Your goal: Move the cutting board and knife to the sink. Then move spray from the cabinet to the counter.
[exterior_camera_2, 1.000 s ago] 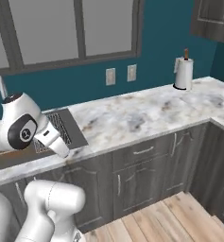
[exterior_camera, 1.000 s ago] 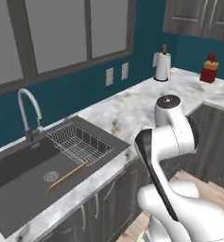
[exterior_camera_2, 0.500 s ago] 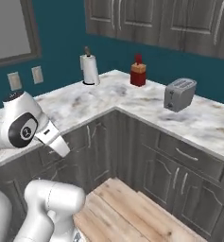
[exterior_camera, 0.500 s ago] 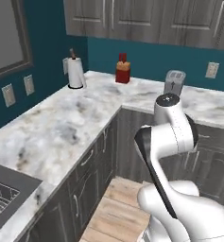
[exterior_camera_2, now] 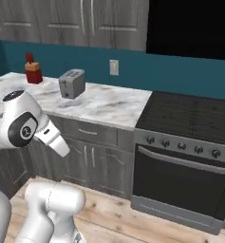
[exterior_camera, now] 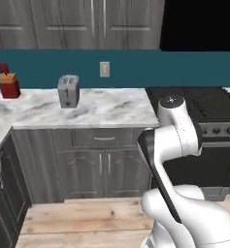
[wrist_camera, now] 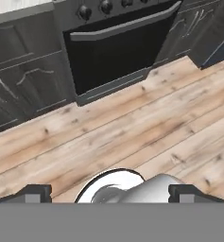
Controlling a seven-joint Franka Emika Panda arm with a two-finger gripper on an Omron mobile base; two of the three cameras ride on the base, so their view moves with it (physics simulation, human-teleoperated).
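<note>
The white-grey marble counter [exterior_camera: 109, 109] runs along the teal wall and ends at the stovetop; it also lies in the right base view, counter [exterior_camera_2: 102, 102]. Grey wood-grain wall cabinets [exterior_camera: 68, 22] hang above it with their doors shut. The cutting board, knife, sink and spray are out of view. My gripper [wrist_camera: 112, 194] points down at the wooden floor, open, with nothing between its fingertips [wrist_camera: 37, 193]. The arm stays folded close over the base.
A silver toaster [exterior_camera: 68, 90] and a red container [exterior_camera: 8, 85] stand on the counter. A black stove [exterior_camera_2: 194, 118] with its oven door [wrist_camera: 113, 52] is to the right, a black microwave [exterior_camera: 199, 24] above it. Wooden floor [wrist_camera: 132, 127] lies in front.
The whole scene has swung as the base turned right: sink and paper towel roll left the pictures, toaster and stove came in. The arm keeps its folded pose and the gripper stays open.
</note>
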